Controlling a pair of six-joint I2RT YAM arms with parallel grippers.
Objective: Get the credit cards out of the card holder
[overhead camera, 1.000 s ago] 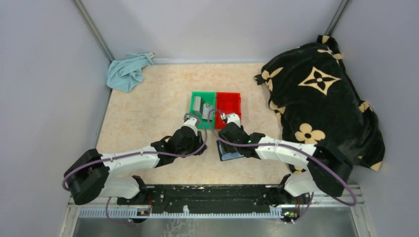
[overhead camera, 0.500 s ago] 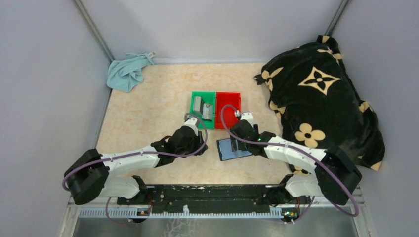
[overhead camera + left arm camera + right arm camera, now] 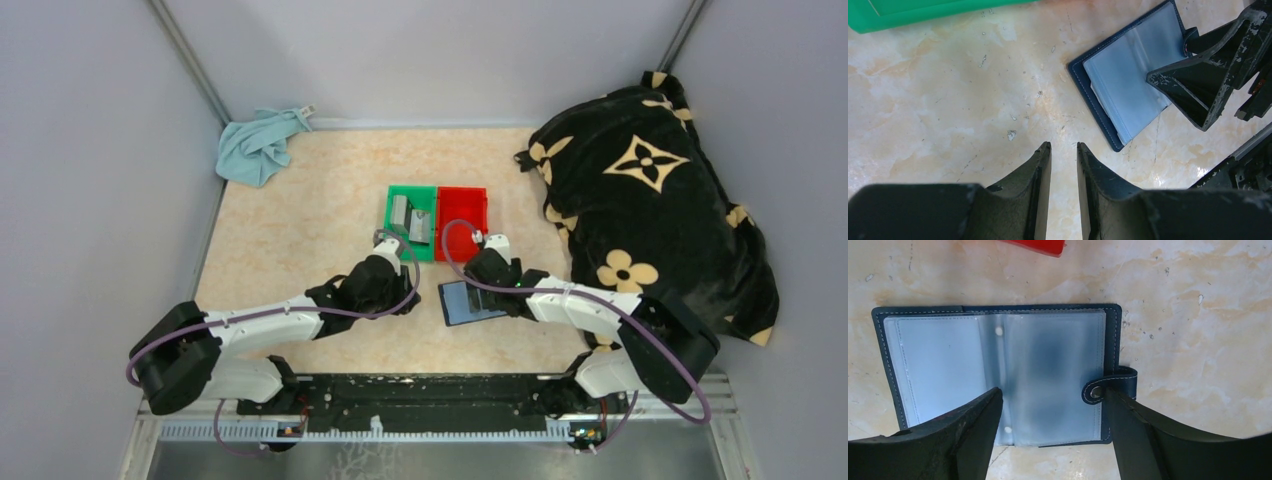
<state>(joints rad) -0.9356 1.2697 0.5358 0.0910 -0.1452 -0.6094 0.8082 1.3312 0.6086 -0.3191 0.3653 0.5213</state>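
Wallet (image 3: 948,365) lies flat and open so we can get at its pockets. Right gripper (image 3: 1052,396) hovers over it, jaws wide. Left gripper (image 3: 1064,147) sits beside it, jaws narrow and empty.

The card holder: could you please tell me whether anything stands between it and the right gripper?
Nothing visible does. The right gripper, jaws open, is directly over the open card holder, its clear sleeves facing up; the red bin lies beyond its edge.
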